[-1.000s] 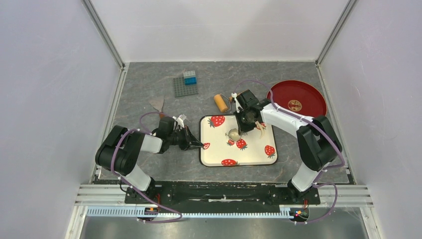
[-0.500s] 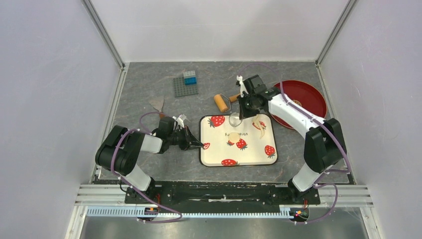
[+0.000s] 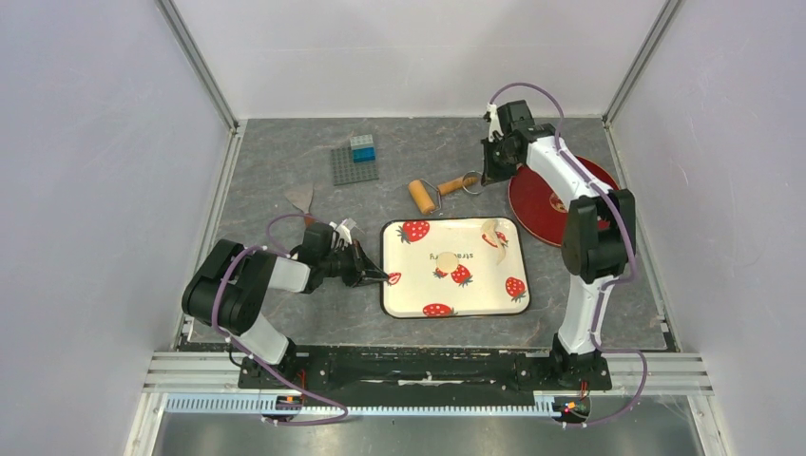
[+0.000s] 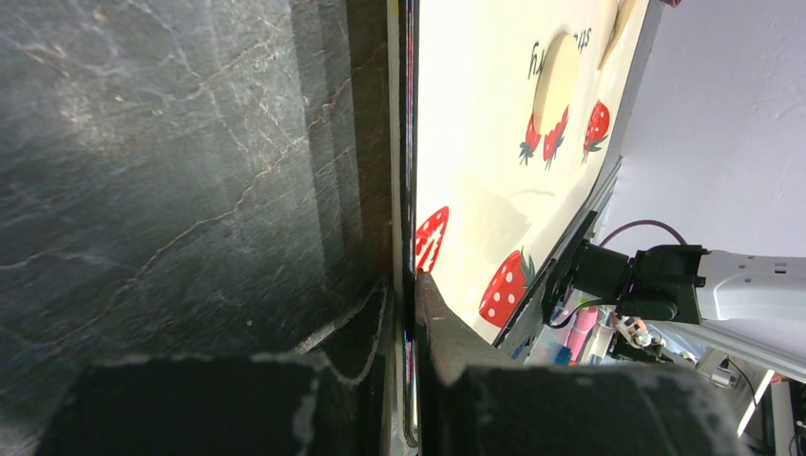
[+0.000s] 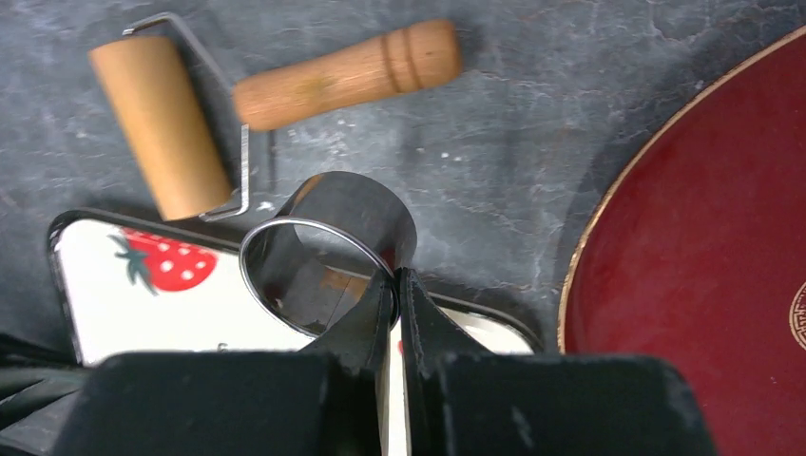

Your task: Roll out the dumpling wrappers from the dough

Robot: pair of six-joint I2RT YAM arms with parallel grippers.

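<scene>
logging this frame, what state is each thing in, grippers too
left gripper: shut on rim of tray
tray: flat on table, left edge clamped
right gripper: shut on wall of ring
ring: held above table near roller
roller: lying loose on table
wrapper: flat round disc on tray
dough: curved scrap at tray's far right corner
</scene>
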